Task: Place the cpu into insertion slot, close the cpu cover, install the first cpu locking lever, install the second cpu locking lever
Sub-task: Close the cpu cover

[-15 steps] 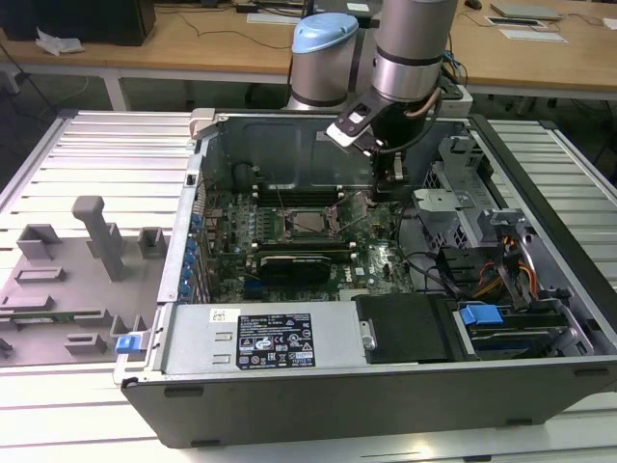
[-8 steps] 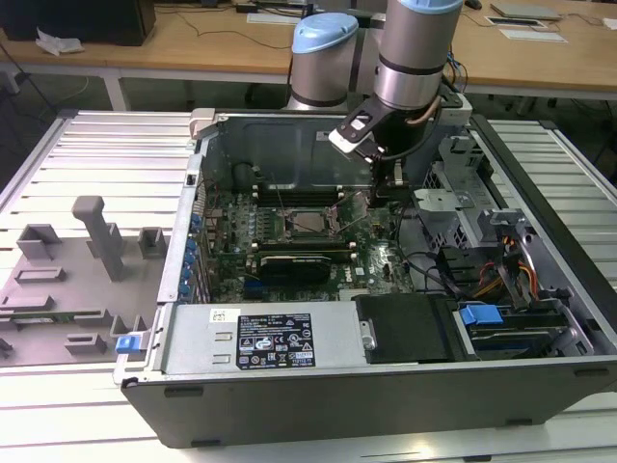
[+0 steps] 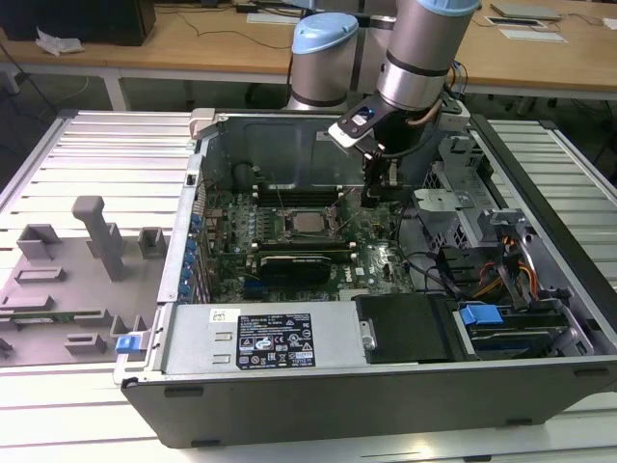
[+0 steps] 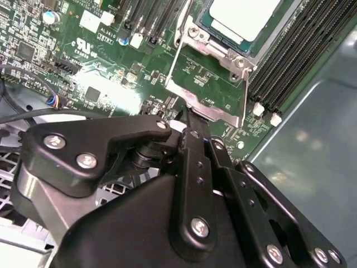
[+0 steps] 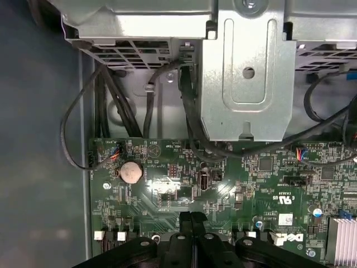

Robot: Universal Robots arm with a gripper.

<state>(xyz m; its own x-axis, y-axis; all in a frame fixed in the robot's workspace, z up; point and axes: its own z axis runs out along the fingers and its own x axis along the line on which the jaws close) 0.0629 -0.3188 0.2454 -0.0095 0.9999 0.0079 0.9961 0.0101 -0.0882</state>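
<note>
At the middle of the green board (image 3: 224,241) in the open computer case (image 3: 193,338), I see the cpu (image 4: 245,15) seated in the insertion slot (image 3: 291,224). The cpu cover (image 4: 174,66) is swung open, lying just beside it. My gripper (image 4: 189,118) has its fingers pressed together, tips at the cover's outer rim. I can't tell whether they pinch it.

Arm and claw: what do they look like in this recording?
The arm is a silver-grey tube with light-blue joint caps and a black ring. A small pale module with a blue spot sits at the wrist. The claw is black, built of flat linkage bars with silver screws.
</note>
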